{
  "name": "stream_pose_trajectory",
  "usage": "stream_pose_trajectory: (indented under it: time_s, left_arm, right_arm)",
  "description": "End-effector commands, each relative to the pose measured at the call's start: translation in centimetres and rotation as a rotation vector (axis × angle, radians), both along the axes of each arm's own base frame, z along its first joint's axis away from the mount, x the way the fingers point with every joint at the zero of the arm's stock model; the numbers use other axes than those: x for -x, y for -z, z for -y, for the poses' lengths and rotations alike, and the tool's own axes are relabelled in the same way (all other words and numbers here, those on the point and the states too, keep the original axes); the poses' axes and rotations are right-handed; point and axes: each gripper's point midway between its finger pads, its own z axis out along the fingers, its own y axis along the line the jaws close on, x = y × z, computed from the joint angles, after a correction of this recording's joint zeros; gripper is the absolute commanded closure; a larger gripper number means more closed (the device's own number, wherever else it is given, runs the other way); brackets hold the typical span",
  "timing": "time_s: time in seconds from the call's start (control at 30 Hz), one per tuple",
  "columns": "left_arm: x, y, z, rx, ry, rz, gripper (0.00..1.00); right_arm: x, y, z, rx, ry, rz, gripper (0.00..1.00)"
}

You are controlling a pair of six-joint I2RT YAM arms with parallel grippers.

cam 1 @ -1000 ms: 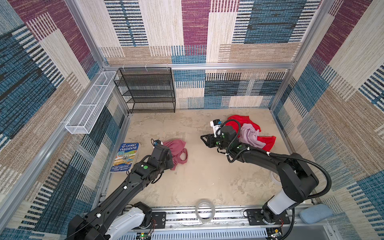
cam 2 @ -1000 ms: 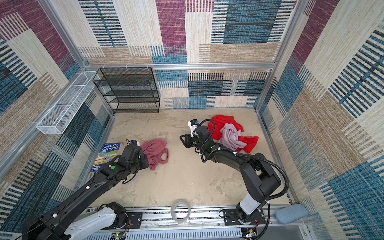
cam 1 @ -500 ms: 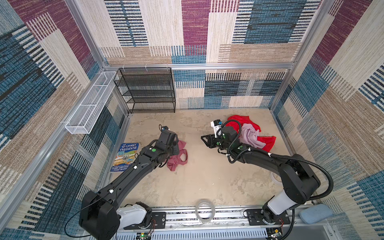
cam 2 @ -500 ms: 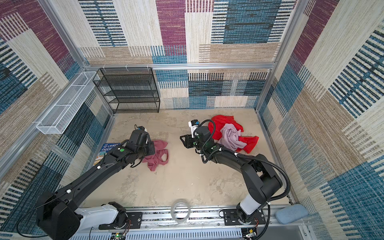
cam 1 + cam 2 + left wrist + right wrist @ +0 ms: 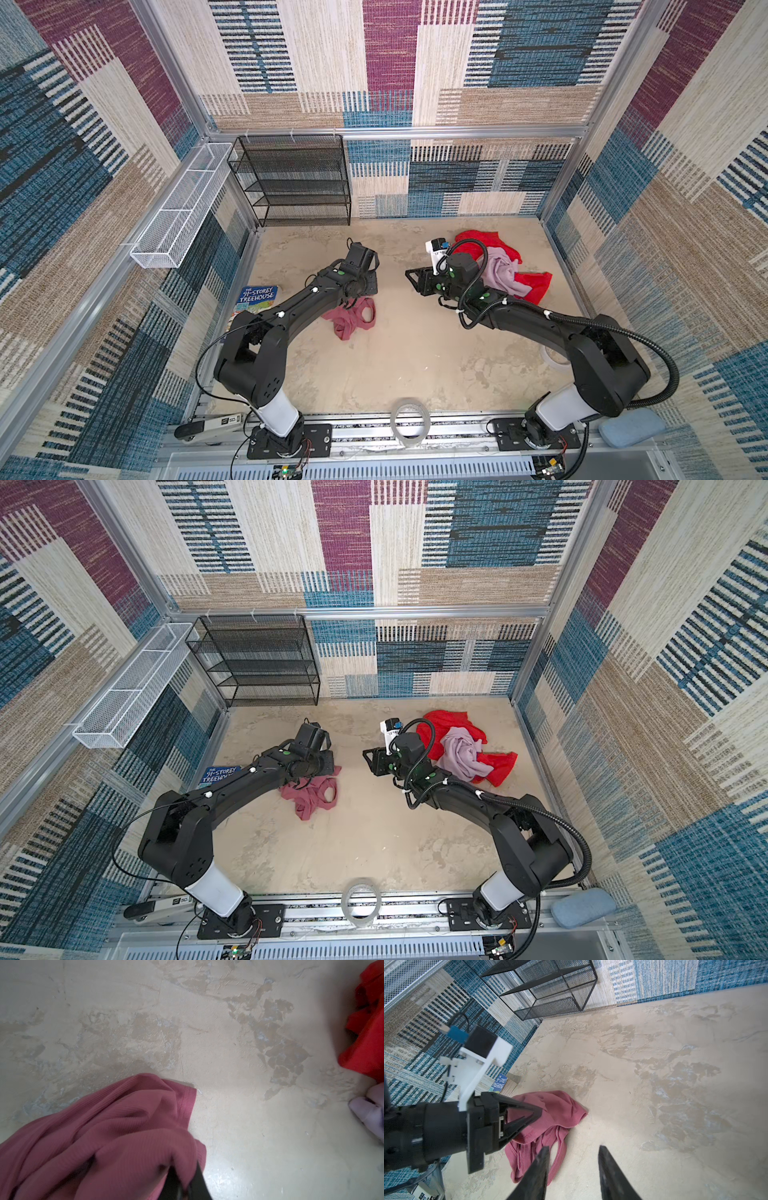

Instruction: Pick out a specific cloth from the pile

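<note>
The cloth [image 5: 351,320] [image 5: 311,796] is dusty rose-pink and ribbed. It lies crumpled on the beige floor left of centre, with a strap loop showing. My left gripper [image 5: 364,290] [image 5: 184,1183] is shut on a fold of it [image 5: 116,1126]. In the right wrist view the left gripper's fingertips [image 5: 536,1114] pinch the raised edge of the cloth [image 5: 558,1111], and the rest trails on the floor. The pile, bright red [image 5: 473,241] and pale lilac [image 5: 500,270], sits at the back right. My right gripper [image 5: 415,281] [image 5: 574,1148] is open and empty between the pile and the cloth.
A book [image 5: 257,296] lies by the left wall, partly under my left arm. A black mesh shelf [image 5: 299,183] stands at the back left, and a white wire basket [image 5: 183,212] hangs on the left wall. A tape roll [image 5: 409,422] rests at the front rail.
My left arm has swung toward the back and the middle with the cloth pinched in its jaws. The cloth has bunched beneath the gripper. My right arm has stayed still.
</note>
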Motion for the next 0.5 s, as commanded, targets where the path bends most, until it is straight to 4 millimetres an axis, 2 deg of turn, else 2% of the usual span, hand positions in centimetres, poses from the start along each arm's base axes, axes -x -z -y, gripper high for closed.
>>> stream_pose_trajectory:
  time_s: [0.0,0.17,0.33,0.47]
  left_arm:
    - [-0.3,1.1,0.3,0.008,0.012,-0.002,1.00]
    - [0.1,3.4,0.6,0.046,0.012,-0.040,1.00]
    - [0.4,3.6,1.1,0.095,0.012,-0.046,0.99]
    - [0.3,1.7,1.0,0.105,0.023,-0.005,0.66]
  right_arm:
    - [-0.3,0.1,0.5,0.013,0.027,0.023,0.58]
    - [-1.1,0.9,0.2,0.033,0.013,-0.001,0.56]
    - [-1.3,1.5,0.5,0.036,0.023,-0.016,0.56]
    - [-1.5,0.8,1.0,0.041,0.041,0.005,0.55]
